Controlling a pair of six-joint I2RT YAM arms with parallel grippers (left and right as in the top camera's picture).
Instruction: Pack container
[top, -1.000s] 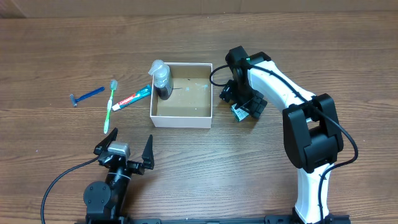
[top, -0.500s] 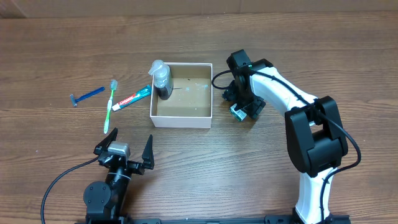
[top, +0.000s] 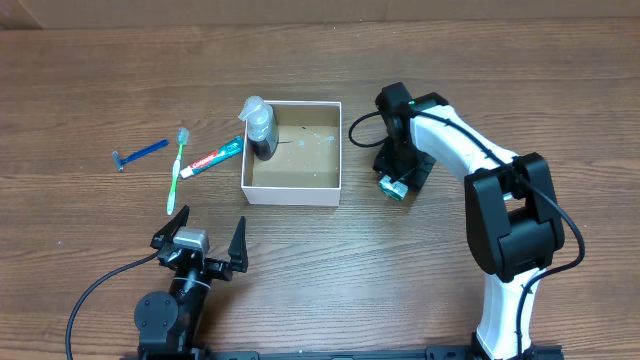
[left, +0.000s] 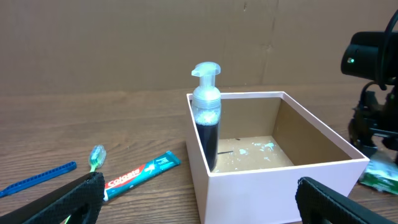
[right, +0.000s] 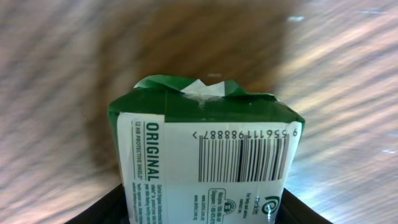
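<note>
Brown wood-grain desk (top: 330, 285), viewed from overhead and from both wrists. Nearest the robot's base, left end effector (top: 200, 243) parked raised, fingers spread wide, holding nothing. Just beyond it and to the left, a green-and-white toothbrush (top: 177, 172), a Colgate toothpaste tube (top: 214, 157) and a blue razor (top: 140, 153), all lying loose on the desk outside the box.

Mid-desk, the container (top: 292, 197): a square, shallow white cardboard box, brown inside, open on top. Standing upright in its far left corner, a pump bottle (top: 261, 128) with dark contents; remaining floor bare apart from pale flecks. Just beside the container's right wall, not touching it, right end effector (top: 393, 186) pointing down, apparently clamped on a small green-and-white packet (right: 205, 149) printed with a barcode and the word ORIGINAL. Hard to tell whether lifted clear of the desk.

Likely step in hand: carrying the packet into the container. For a clean result:
- Raise enough to clear the thin white rim.
- Travel left over the wall.
- Aim for the bare right half of the floor, well apart from the bottle, to avoid toppling it.
- Lower close to the floor before releasing.
- Avoid nudging the light box sideways.
</note>
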